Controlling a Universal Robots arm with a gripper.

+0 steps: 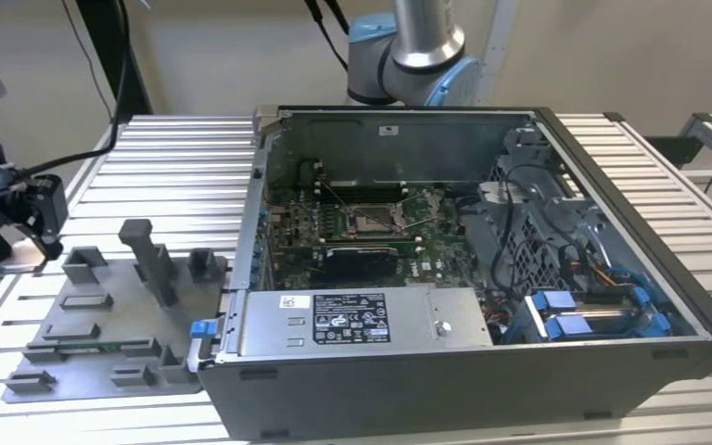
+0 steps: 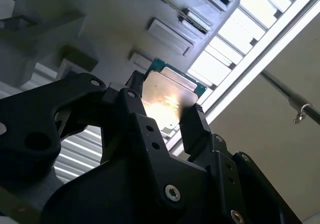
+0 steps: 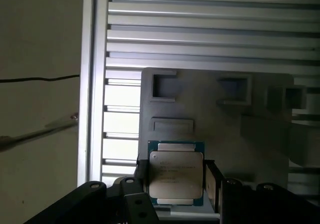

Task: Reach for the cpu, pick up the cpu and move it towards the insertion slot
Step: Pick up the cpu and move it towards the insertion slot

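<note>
In both wrist views the cpu (image 3: 176,170) (image 2: 169,100), a flat square chip with a pale metal face and green edge, sits clamped between my black fingers (image 3: 212,180). My gripper (image 3: 176,178) (image 2: 164,108) is shut on it, held above the grey fixture plate (image 3: 220,134). In the exterior view my gripper (image 1: 16,246) hangs at the far left, beyond the plate's edge. The insertion slot (image 1: 371,219), a silver-framed square socket on the green board, lies inside the open computer case, well to the exterior view's right of my gripper.
The grey fixture plate (image 1: 96,338) carries several upright blocks (image 1: 148,260) between my gripper and the case. The case wall (image 1: 252,195) rises at the plate's right side. A power supply (image 1: 356,320) and cables fill the case front. Slatted metal table (image 1: 171,158) lies beneath.
</note>
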